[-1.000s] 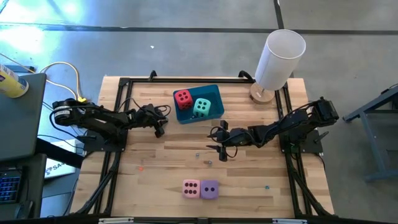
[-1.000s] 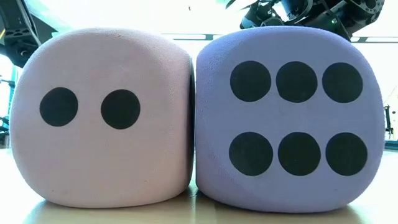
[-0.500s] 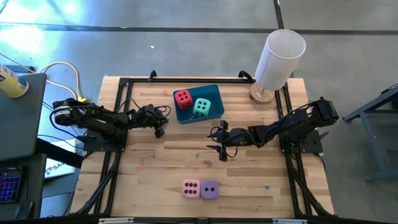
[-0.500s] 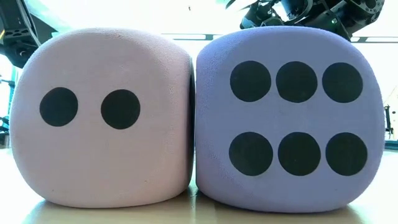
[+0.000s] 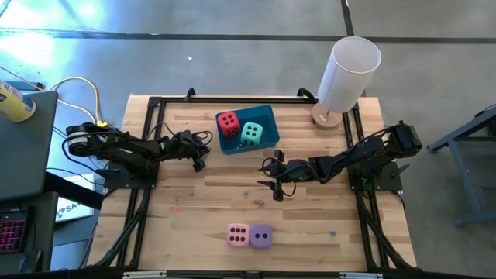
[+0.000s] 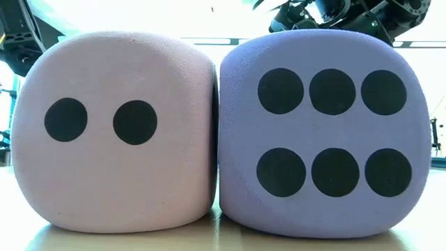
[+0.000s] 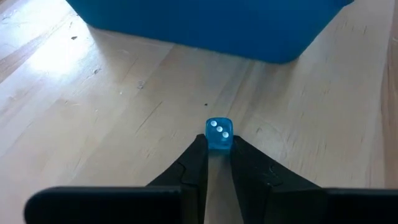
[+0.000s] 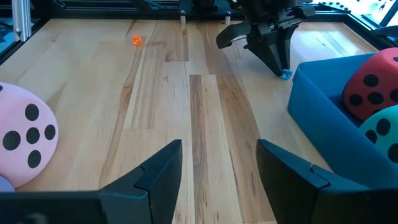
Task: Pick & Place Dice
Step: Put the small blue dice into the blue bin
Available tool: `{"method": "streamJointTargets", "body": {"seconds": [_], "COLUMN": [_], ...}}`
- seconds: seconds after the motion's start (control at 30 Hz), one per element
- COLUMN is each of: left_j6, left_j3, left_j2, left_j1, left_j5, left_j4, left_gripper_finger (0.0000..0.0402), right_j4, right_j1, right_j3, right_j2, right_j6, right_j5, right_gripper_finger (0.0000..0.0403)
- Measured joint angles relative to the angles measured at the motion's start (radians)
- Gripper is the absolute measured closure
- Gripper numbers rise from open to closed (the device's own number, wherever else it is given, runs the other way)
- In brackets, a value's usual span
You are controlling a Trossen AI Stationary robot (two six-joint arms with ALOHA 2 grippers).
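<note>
A red die (image 5: 228, 122) and a teal die (image 5: 251, 133) lie in the blue bin (image 5: 268, 115) at the table's far middle. A pink die (image 5: 239, 234) and a purple die (image 5: 262, 236) stand side by side on the table near the front edge, and they fill the low view. My left gripper (image 5: 200, 163), just left of the bin, is shut on a tiny clear-blue die (image 7: 219, 133). My right gripper (image 8: 219, 163) hangs open near the table's middle, in front of the bin, with nothing between its fingers. My left gripper pinches the tiny blue die's two opposite sides (image 7: 217, 144) between its fingertips; the three-pip face shows on top. The fingers slant down from the table's left side toward the bin. Whether the die rests on the wood or is lifted clear, I cannot tell.
A tall white cylinder (image 5: 349, 71) stands on a wooden foot at the far right corner. A tiny orange die (image 8: 136, 40) and a few other tiny bits (image 5: 261, 203) lie loose on the wood. The bin's wall (image 7: 211, 25) rises just beyond my left fingertips.
</note>
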Motion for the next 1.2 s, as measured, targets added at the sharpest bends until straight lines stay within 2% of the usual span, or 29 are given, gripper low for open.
{"method": "streamJointTargets", "body": {"seconds": [0.27, 0.43, 0.83, 1.03, 1.2], "left_j6": [-0.012, -0.021, -0.057, -0.055, -0.039], "left_j3": [0.0, 0.0, 0.015, 0.084, 0.166], "left_j2": [-0.016, -0.046, -0.201, -0.297, -0.286], "left_j1": [-0.051, -0.088, -0.177, -0.191, -0.173], "left_j5": [-0.016, 0.011, 0.002, 0.001, -0.029], "left_j4": [0.021, 0.014, 0.018, -0.055, -0.057], "left_gripper_finger": [0.0351, 0.0351, 0.0351, 0.0351, 0.0351], "right_j4": [0.0, 0.0, -0.002, -0.005, -0.005], "right_j1": [0.0, 0.0, 0.0, 0.0, 0.0], "right_j3": [0.0, 0.0, 0.0, 0.0, 0.0], "right_j2": [0.0, 0.0, 0.0, 0.0, 0.0], "right_j6": [0.0, 0.0, 0.0, 0.0, -0.001], "right_j5": [0.0, 0.0, 0.0, 0.0, 0.0], "right_gripper_finger": [0.0207, 0.0207, 0.0207, 0.0207, 0.0207]}}
